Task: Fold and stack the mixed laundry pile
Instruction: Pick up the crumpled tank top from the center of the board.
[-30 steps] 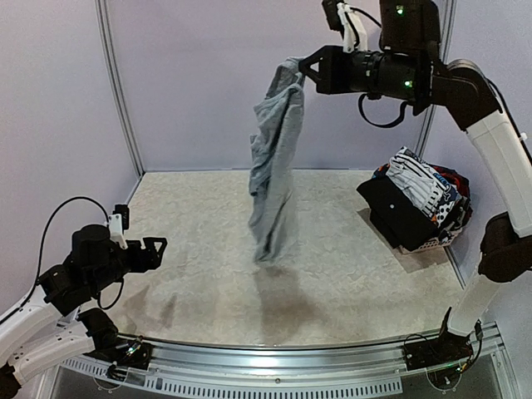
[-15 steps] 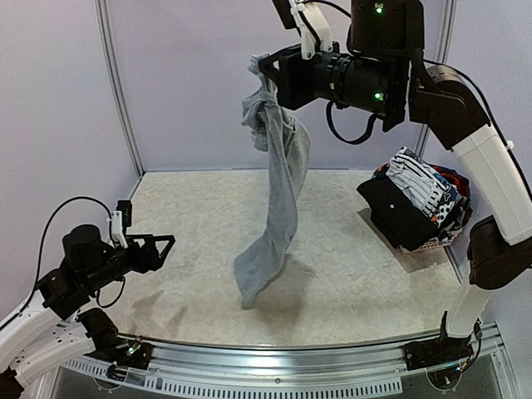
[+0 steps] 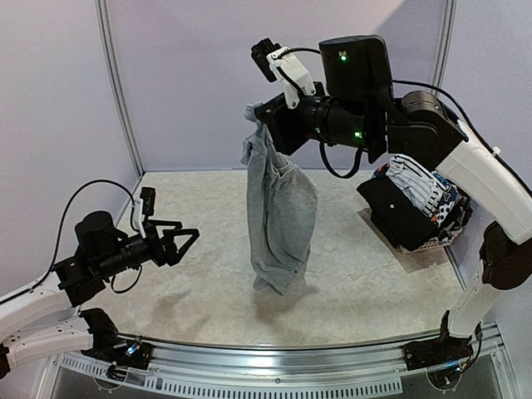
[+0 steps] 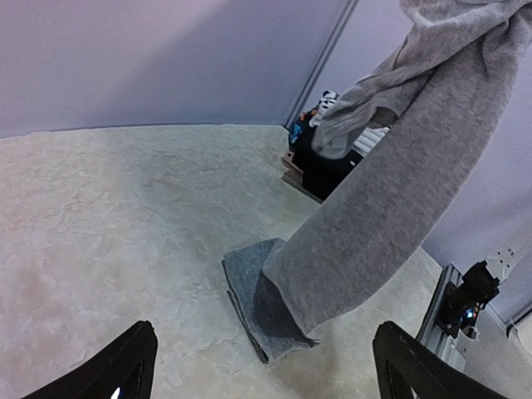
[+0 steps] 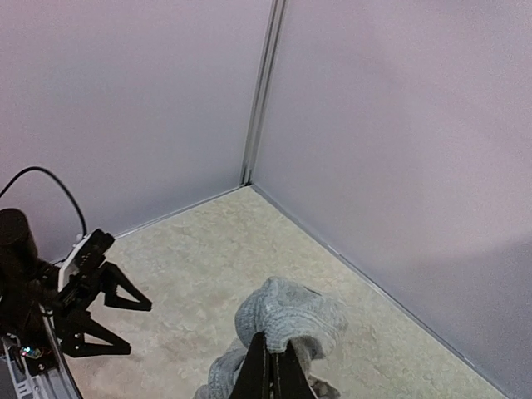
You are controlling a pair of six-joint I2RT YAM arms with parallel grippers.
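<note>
1. Since half a second ago, the right gripper (image 3: 264,125) has swung lower and leftward, and the left gripper (image 3: 188,241) has reached further over the table (image 3: 191,199)
2. The right gripper is clamped on the bunched top of the light grey trousers (image 3: 278,208), which hang down with their lower end hanging free above the table
3. The left gripper's jaws stand wide apart, empty, near the hem but clear of it
4. The laundry pile (image 3: 411,204) sits at the right rear on a pink basket (image 3: 432,243); in the left wrist view the hanging trousers hide part of it
</note>
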